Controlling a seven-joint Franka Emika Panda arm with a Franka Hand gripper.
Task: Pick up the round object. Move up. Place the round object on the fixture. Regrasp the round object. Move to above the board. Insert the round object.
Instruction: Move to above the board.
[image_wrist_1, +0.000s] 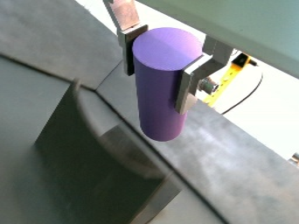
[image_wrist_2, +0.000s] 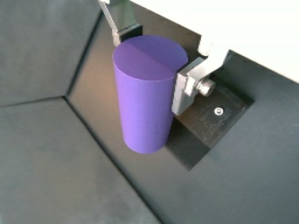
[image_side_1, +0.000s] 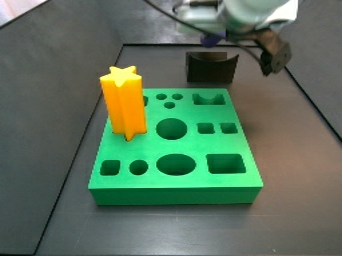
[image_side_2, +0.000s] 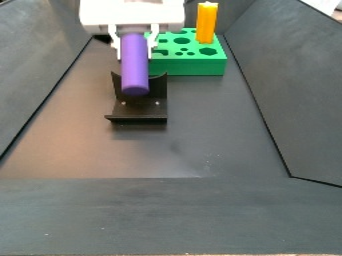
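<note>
My gripper (image_side_2: 134, 38) is shut on the round object (image_side_2: 135, 62), a smooth purple cylinder peg. Both wrist views show the peg (image_wrist_1: 162, 83) (image_wrist_2: 149, 92) clamped between the silver fingers (image_wrist_1: 191, 86) near its upper end. In a side view it hangs tilted right over the fixture (image_side_2: 138, 104), a dark block on a base plate; I cannot tell whether they touch. The fixture's plate (image_wrist_2: 218, 118) shows behind the peg in a wrist view. The green board (image_side_1: 136, 184) lies beyond the fixture (image_side_1: 210, 68). In that side view the peg shows below the gripper (image_side_1: 271, 48).
A tall orange star post (image_side_1: 123, 100) stands midway along the board's left edge and also shows in a side view (image_side_2: 206, 20). The board (image_side_2: 187, 66) has several round and square holes. Dark sloping walls (image_side_2: 40, 90) enclose the floor.
</note>
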